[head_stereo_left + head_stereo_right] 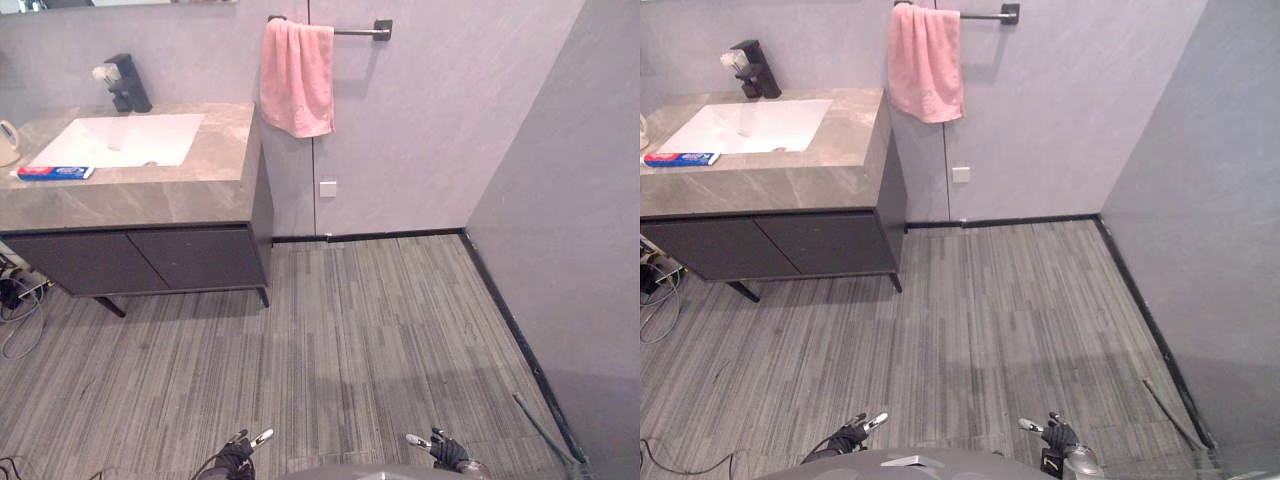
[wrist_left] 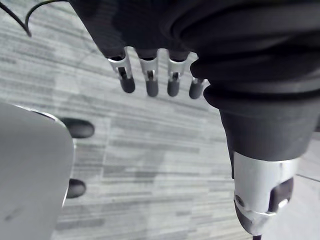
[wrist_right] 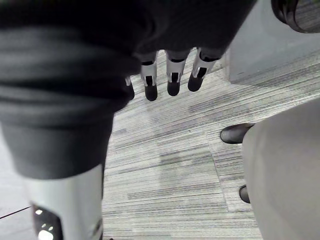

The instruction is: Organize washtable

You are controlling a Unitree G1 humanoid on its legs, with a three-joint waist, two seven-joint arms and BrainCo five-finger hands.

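**Figure: Robot standing off from the washtable, both hands idle**

The washtable, a grey stone bench (image 1: 150, 200) over dark cabinet doors, stands at the far left against the wall, well apart from the robot. A toothpaste box (image 1: 55, 172) lies flat on the bench just beside the front left corner of the white basin (image 1: 125, 140). A black tap (image 1: 128, 85) rises behind the basin, and a cream vessel (image 1: 7, 143), cut by the frame, sits at the bench's left end. A pink towel (image 1: 297, 75) hangs from a wall rail (image 1: 355, 32) past the bench's right end.

The left hand (image 1: 240, 458) and right hand (image 1: 447, 450) hang low near the body, over the floor (image 1: 380, 330). Both hold nothing.

*Hazards.* The whole approach is probably still to be made. Loose cables (image 1: 15, 300) lie on the floor by the bench's left leg and could catch a step taken too far left. A careless sweep could push the toothpaste box into the basin, since it lies so near the rim. A raised right arm could snag the towel.

*Views compared.* The eye views give the bench, its things and the towel. The wrist views give what those cannot resolve: the left fingers (image 2: 150, 85) and right fingers (image 3: 172, 82) hang straight and slightly apart, with bare floor beyond them.
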